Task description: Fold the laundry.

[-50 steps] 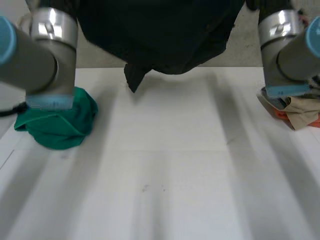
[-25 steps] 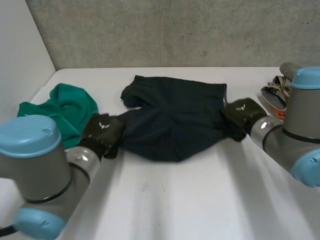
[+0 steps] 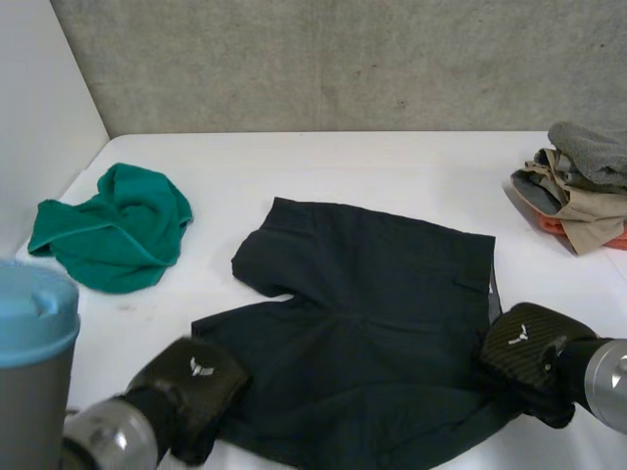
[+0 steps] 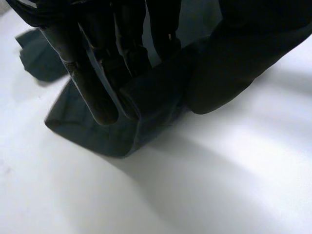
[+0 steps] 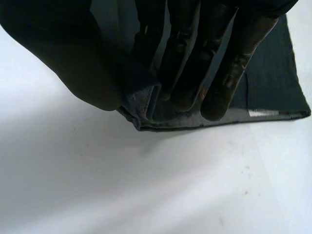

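A: Where are the hands?

B: The left hand is by the near edge of the tabletop, left of the middle, and it is clamped on the shorts. In its wrist view the fingers and thumb pinch a bunched bit of the dark cloth's near-left edge. The right hand is toward the near right corner. Its fingers and thumb squeeze a corner of what looks like the waistband, where a pale lining shows.

A: And the shorts themselves?

B: Their far part lies flat on the tabletop, and the hands hold the near part up off it. One leg points toward the far edge, the other toward the left hand. I see no fold in them.

A: So how far along is it?

B: I'd judge it early for this piece: partly laid out and held at both sides, folding not begun. A pile of clothes sits at the right edge and seems folded, so some laundry looks done. A green cloth lies crumpled near the left edge, well apart from the shorts, and looks left to do.

A: Anything you can't make out?

B: Each hand covers the bit it holds, so I can't tell how much cloth is gathered. The shorts' near edge runs to the limit of the head view. The pile is cut off at the right, so I can't count its pieces.
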Robot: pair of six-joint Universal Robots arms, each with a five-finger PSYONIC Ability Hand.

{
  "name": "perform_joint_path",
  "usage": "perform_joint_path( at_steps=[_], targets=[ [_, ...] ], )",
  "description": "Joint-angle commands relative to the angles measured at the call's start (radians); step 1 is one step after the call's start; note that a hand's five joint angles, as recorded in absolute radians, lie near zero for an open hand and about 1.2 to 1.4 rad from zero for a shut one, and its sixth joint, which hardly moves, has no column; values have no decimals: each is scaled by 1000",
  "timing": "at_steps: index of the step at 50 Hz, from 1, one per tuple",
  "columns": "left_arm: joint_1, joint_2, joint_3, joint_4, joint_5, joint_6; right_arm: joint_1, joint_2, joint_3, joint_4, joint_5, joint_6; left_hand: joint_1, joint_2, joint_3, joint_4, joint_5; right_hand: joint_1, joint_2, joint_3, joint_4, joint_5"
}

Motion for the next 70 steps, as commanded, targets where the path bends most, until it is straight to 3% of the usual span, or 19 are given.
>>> perform_joint_path(
  at_steps=[1, 6, 10, 20, 25, 26, 28, 29, 31, 35, 40, 45, 52, 60, 66, 67, 70],
  targets=[
    [14, -143, 186, 232, 0, 32, -1, 127, -76, -190, -38, 89, 252, 198, 208, 193, 232, 409, 212, 210, 205, 229],
    [52, -326, 360, 538, 3, 61, 9, 285, -203, -395, 79, 239, 252, 198, 208, 193, 232, 409, 212, 210, 205, 229],
    [95, -506, 530, 672, 3, 106, 26, 385, -302, -507, 168, 252, 252, 198, 208, 193, 232, 409, 212, 210, 205, 229],
    [125, -921, 994, 738, 24, 170, 33, 664, -556, -773, 283, 243, 252, 198, 208, 193, 232, 409, 212, 210, 205, 229],
    [126, -1071, 1161, 748, 109, 170, 49, 821, -675, -897, 294, 195, 252, 198, 208, 193, 232, 409, 212, 210, 205, 229],
    [126, -1102, 1189, 758, 138, 170, 52, 842, -692, -916, 300, 191, 238, 184, 194, 179, 218, 238, 41, 40, 34, 59],
    [126, -1125, 1205, 780, 156, 170, 57, 878, -721, -948, 318, 180, -322, -377, -367, -381, -343, -496, -693, -694, -700, -676],
    [126, -1133, 1209, 813, 156, 170, 63, 898, -743, -978, 344, 174, -969, -1024, -1014, -1028, -990, -813, -1010, -1011, -1017, -993],
    [125, -1133, 1206, 855, 141, 171, 68, 904, -757, -1000, 361, 178, -902, -956, -946, -961, -922, -813, -1010, -1011, -1017, -993],
    [115, -1066, 1162, 899, 83, 170, 72, 860, -735, -1009, 366, 229, -969, -1024, -1014, -1028, -990, -813, -1010, -1011, -1017, -993],
    [115, -876, 941, 915, 55, 157, 56, 691, -621, -947, 306, 339, -969, -1024, -1014, -1028, -990, -813, -1010, -1011, -1017, -993],
    [103, -660, 646, 915, 53, 142, 31, 484, -469, -722, 168, 465, -969, -1024, -1014, -1028, -990, -813, -1010, -1011, -1017, -993],
    [66, -428, 332, 913, 53, 26, -38, 402, -328, -479, 100, 620, -969, -1024, -1014, -1028, -990, -712, -909, -910, -916, -891],
    [65, -337, 189, 909, 56, -132, -46, 413, -191, -612, 42, 634, -969, -1024, -1014, -1028, -990, -712, -909, -910, -916, -891],
    [65, -340, 180, 909, 55, -153, -43, 506, -183, -722, 53, 628, -969, -1024, -1014, -1028, -990, -671, -868, -869, -875, -850],
    [65, -341, 180, 909, 53, -153, -43, 519, -186, -733, 54, 626, -969, -1024, -1014, -1028, -990, -621, -818, -820, -825, -801],
    [65, -343, 180, 907, 52, -153, -44, 548, -195, -779, 67, 611, -969, -1024, -1014, -1028, -990, 122, -75, -76, -82, -57]
  ],
)
